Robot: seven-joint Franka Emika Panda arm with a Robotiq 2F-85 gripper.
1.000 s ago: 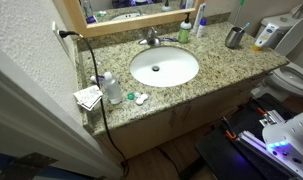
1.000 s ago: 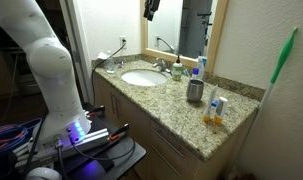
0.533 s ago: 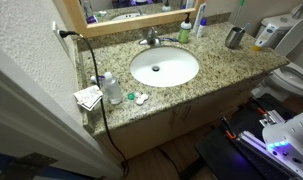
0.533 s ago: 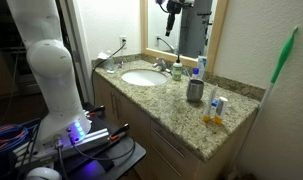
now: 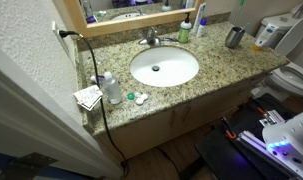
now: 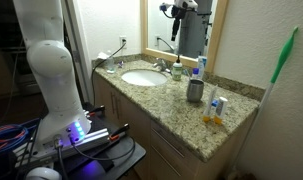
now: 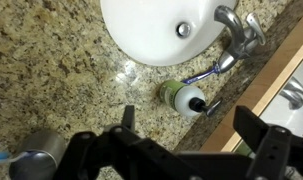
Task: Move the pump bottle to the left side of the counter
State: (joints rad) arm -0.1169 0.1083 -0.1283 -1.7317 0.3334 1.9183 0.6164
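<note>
The pump bottle (image 5: 184, 33), small and green, stands at the back of the speckled granite counter (image 5: 113, 55) beside the faucet; it also shows in an exterior view (image 6: 177, 70). In the wrist view I look straight down on the bottle (image 7: 172, 93), with its dark pump nozzle pointing right. My gripper (image 7: 188, 118) is open and empty, well above the bottle, its two fingers spread to either side just below it in the picture. In an exterior view the gripper (image 6: 171, 10) hangs high in front of the mirror. It is out of the overhead exterior view.
The white sink basin (image 5: 164, 67) and chrome faucet (image 7: 237, 26) lie next to the bottle. A taller white bottle (image 5: 200, 22) and a metal cup (image 5: 234, 37) stand further along. A clear bottle with white cap (image 5: 110, 88) and small items sit at the counter's far end.
In an exterior view the arm has swung along the mirror with the gripper, ending over the faucet area. The bottles on the counter have not moved.
</note>
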